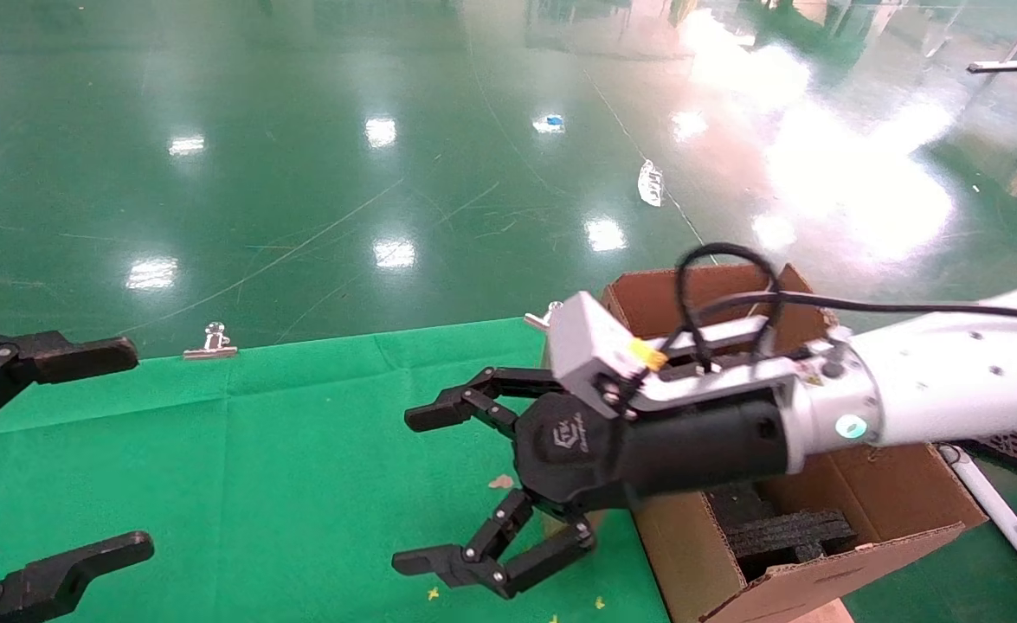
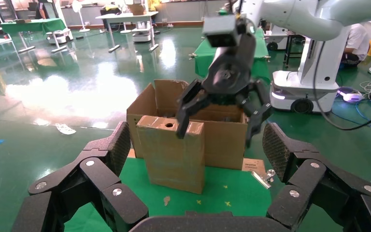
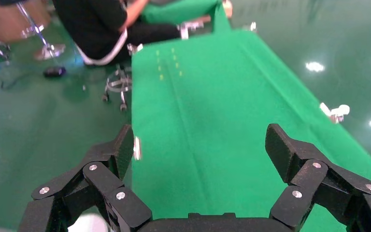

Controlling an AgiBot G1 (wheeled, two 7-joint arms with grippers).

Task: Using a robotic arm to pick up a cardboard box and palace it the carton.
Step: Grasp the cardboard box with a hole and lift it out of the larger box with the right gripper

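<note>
The slim brown cardboard box (image 2: 171, 154) stands upright on the green cloth, its round hole on top, right in front of the large carton (image 2: 222, 137). In the head view the right wrist hides the box almost fully; the carton (image 1: 863, 493) with black foam sits at the table's right end. My right gripper (image 1: 411, 490) on the white-sleeved arm is open and empty, hovering over the box top; it also shows in the left wrist view (image 2: 216, 133). Its own view (image 3: 198, 150) shows only green cloth between the fingers. My left gripper (image 1: 119, 450) is open and empty at the far left, facing the box (image 2: 198, 140).
A metal binder clip (image 1: 210, 344) grips the cloth's far edge; another (image 2: 261, 178) lies by the carton. A small tan scrap (image 1: 500, 482) lies on the cloth. A seated person (image 3: 101, 29) and a robot base (image 2: 309, 82) are beyond the table.
</note>
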